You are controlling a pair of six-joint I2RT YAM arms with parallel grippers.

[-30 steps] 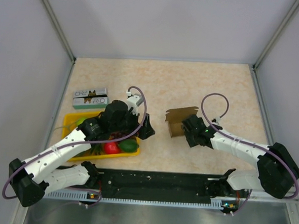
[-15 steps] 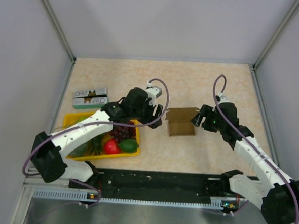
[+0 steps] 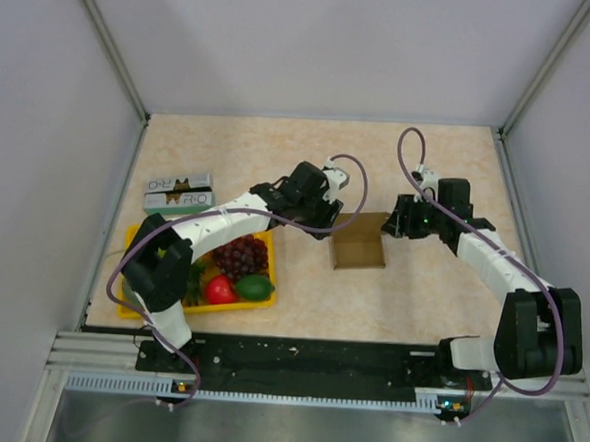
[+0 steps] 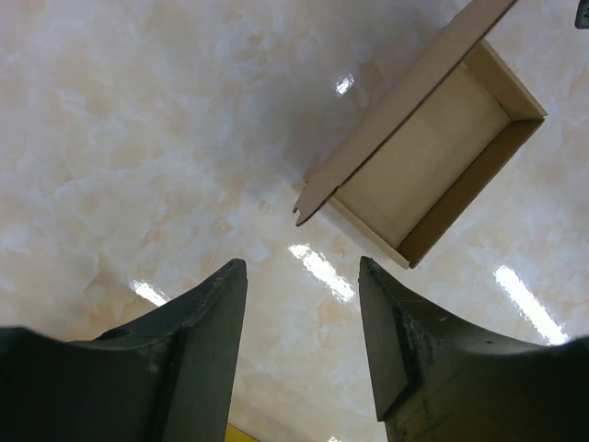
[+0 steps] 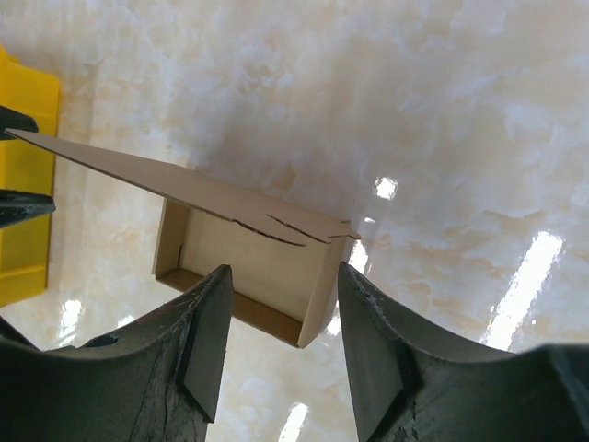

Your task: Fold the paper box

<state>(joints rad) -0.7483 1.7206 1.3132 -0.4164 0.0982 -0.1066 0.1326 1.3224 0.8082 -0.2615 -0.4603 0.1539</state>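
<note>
Plain brown paper box (image 3: 358, 247) just right of centre on a beige marbled worktop (image 3: 279, 150). Partly folded: a shallow open tray with four low walls and one long flap tilted up off its far side, ending in a small notched tab.

Left hand (image 4: 302, 276) at the end of a white arm, just left of the box and apart from it. Dark fingers (image 4: 207, 341) spread, with only bare glossy worktop in the gap. Released, grasping nothing.

Right hand (image 5: 282, 276) close to the box's far right corner, reaching in from the right. Fingers parted here too, with a wall of the box and the tabbed end of the flap showing through the gap, not pinched. Released as well.

Purple cables (image 3: 419, 158) looped above both wrists.

On the left side, a yellow tray (image 3: 139, 237) holding dark grapes (image 3: 241, 253), a red fruit (image 3: 220, 291) and a green fruit (image 3: 255, 287). Well apart from the box.

Just beyond the tray, a green-and-white printed carton (image 3: 178, 194) lying flat. Large dark lettering repeated on two lines, roughly "R O" with a small mark between the letters. Finer print too small to read.
</note>
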